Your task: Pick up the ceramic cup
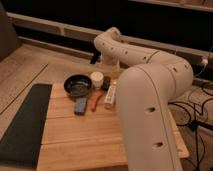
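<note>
Ceramic cup (97,78): cream-white, on wood table (85,135), just beside black bowl (77,85). Est. rigid, light, glaze slick, chips if dropped; grip across the rim. Gripper (106,66) high above cup; state/contents: cannot tell.

Warm, dim light from above brightens the table (85,140) and the white arm (150,100); the background is black; the hand (95,58) hangs shadowed above the table's far edge.
</note>
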Tool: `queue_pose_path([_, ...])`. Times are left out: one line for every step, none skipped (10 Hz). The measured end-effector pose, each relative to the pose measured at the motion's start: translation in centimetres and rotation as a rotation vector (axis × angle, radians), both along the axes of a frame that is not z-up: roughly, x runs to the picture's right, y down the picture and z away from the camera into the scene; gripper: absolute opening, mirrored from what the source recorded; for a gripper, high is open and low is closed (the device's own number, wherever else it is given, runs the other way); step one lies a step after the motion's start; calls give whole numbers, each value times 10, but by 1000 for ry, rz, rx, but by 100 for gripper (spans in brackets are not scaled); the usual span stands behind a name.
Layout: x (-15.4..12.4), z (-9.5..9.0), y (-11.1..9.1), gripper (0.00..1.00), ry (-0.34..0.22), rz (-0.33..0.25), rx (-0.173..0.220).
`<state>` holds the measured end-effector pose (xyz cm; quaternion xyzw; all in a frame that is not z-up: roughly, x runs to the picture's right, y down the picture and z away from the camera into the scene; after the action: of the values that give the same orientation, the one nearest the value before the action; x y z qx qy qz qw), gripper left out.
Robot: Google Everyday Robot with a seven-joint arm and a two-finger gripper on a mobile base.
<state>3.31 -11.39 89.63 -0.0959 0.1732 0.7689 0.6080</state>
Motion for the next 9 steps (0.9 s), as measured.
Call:
queue_pose_path([0, 11, 8, 65, 3, 3, -33])
queue_pose_path([-1, 22, 16, 65, 5, 1, -70])
queue_pose_path([-3, 33, 23, 65, 4, -4, -98])
queue_pose_path([-8, 43, 27, 65, -2, -11, -121])
queue_pose_path([-13, 55, 30, 65, -16, -14, -144])
queue_pose_path([-17, 61, 30, 65, -28, -10, -152])
queue_pose_path([-21, 68, 32, 65, -41, -3, -165])
queue_pose_path([-26, 75, 37, 64, -59, 6, -192])
queue_pose_path([-27, 78, 42, 60, -70, 6, -212])
